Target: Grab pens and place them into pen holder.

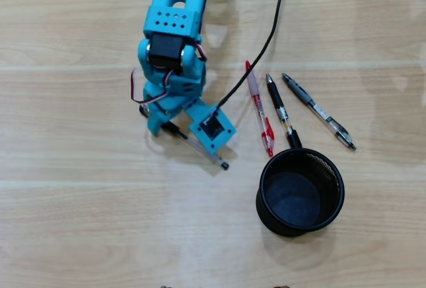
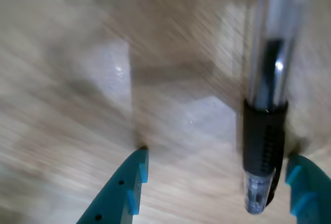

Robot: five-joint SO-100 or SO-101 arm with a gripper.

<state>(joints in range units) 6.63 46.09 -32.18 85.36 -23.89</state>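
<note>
In the overhead view my teal gripper [image 1: 163, 123] is low over a clear-barrelled pen [image 1: 203, 149] that lies slanted on the wooden table, left of the other pens. The blurred wrist view shows the gripper [image 2: 217, 159] open. That same pen [image 2: 264, 146], with its black grip section, stands just inside the right finger [image 2: 305, 188], while the left finger [image 2: 124, 193] is far from it. A red pen [image 1: 259, 110], a black pen [image 1: 279, 110] and a grey-and-black pen [image 1: 318, 111] lie side by side. Below them stands the black mesh pen holder [image 1: 331, 168], upright with no pen inside.
A black cable [image 1: 263, 52] runs from the top edge down to the wrist camera housing [image 1: 213, 130]. The black pen's lower end nearly touches the holder's rim. The table is bare light wood to the left and below.
</note>
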